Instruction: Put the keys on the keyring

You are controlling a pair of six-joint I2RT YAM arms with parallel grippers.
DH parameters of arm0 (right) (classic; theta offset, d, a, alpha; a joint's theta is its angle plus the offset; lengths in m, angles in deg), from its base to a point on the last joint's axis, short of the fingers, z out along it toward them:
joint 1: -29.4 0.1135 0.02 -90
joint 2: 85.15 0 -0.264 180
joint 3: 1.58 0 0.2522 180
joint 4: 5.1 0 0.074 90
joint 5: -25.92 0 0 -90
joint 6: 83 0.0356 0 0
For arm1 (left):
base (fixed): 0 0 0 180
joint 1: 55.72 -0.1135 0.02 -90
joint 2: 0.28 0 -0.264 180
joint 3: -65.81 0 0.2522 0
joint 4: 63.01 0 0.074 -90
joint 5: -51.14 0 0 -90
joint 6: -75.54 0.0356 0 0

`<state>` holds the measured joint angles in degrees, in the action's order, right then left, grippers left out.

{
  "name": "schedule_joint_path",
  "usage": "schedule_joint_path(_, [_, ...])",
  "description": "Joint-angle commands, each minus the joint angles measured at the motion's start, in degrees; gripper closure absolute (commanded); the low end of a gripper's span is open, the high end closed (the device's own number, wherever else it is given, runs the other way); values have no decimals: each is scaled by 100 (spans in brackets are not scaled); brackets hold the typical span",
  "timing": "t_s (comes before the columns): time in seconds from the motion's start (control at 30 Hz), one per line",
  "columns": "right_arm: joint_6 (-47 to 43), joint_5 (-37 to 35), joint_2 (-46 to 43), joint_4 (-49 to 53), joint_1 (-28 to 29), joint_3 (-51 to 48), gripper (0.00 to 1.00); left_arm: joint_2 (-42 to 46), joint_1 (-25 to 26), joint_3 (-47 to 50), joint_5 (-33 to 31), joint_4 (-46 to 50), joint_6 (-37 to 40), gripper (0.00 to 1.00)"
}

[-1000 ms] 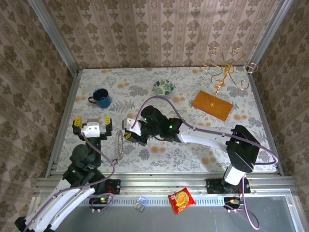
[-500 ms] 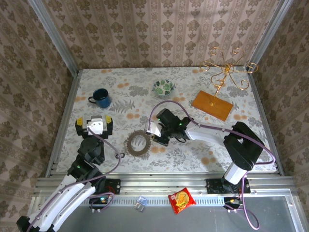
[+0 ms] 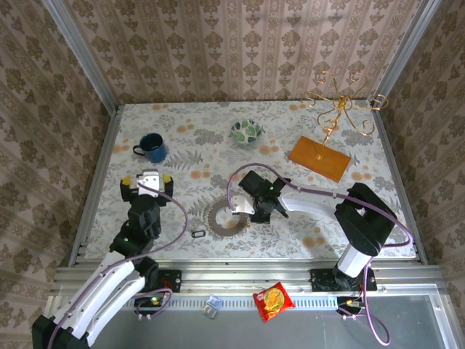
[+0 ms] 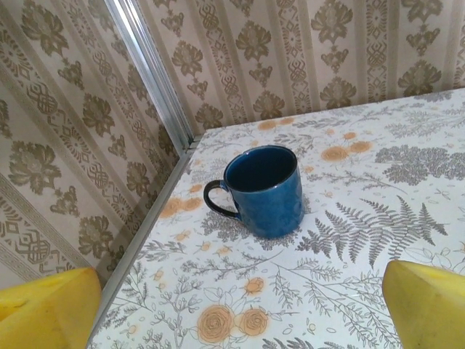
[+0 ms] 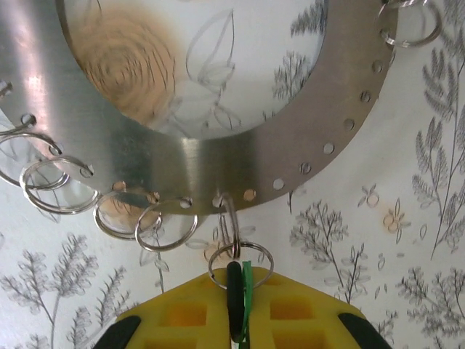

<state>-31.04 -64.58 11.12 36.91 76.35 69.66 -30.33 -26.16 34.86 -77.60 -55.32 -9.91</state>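
Pinching the keys (image 5: 245, 305), green head edge-on, in the clenched right gripper (image 5: 236, 283) beneath a split ring (image 5: 240, 262) on the holed metal disc (image 5: 182, 167), leaving the keyring (image 3: 197, 234) lying apart on the table (image 3: 290, 240), holding the left gripper (image 4: 232, 320) wide open toward a blue mug (image 4: 263, 190), finding the red packet (image 3: 272, 300) print too small to read.
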Motion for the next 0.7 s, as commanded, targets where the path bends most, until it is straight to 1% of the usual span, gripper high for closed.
schedule_joint_path(0.0, [-298, -530, 153, 576, -67, 115, 87, -204, -222, 119, 354, -238, -232, 0])
schedule_joint_path(0.07, [-311, -615, 181, 649, -104, 116, 85, -372, -302, 133, 499, -375, -244, 0])
schedule_joint_path(0.1, [-326, -640, 166, 655, -130, 100, 84, -490, -512, 145, 553, -459, -270, 0])
schedule_joint_path(0.17, [-326, -680, 137, 655, -173, 76, 81, -675, -662, 155, 682, -600, -306, 0])
schedule_joint_path(0.23, [-318, -720, 83, 669, -221, 46, 77, -866, -787, 146, 797, -738, -315, 0])
schedule_joint_path(0.3, [-293, -719, -19, 651, -293, 7, 71, -1070, -897, 124, 912, -848, -291, 0])
schedule_joint_path(0.37, [-183, -717, -214, 446, -388, -98, 68, -1231, -1022, 117, 1049, -946, -256, 0])
schedule_joint_path(0.43, [108, -567, -678, -123, -546, -360, 64, -1355, -1190, 145, 1245, -1072, -259, 0])
schedule_joint_path(0.53, [1022, -197, -1701, -1569, -1055, -1092, 54, -1551, -1489, 181, 1564, -1292, -303, 0])
schedule_joint_path(0.6, [1851, -127, -2389, -2698, -1653, -1696, 48, -1771, -1646, 207, 1745, -1522, -304, 0])
schedule_joint_path(0.67, [2468, -173, -2802, -3672, -2241, -2249, 43, -2046, -1729, 233, 1853, -1787, -229, 0])
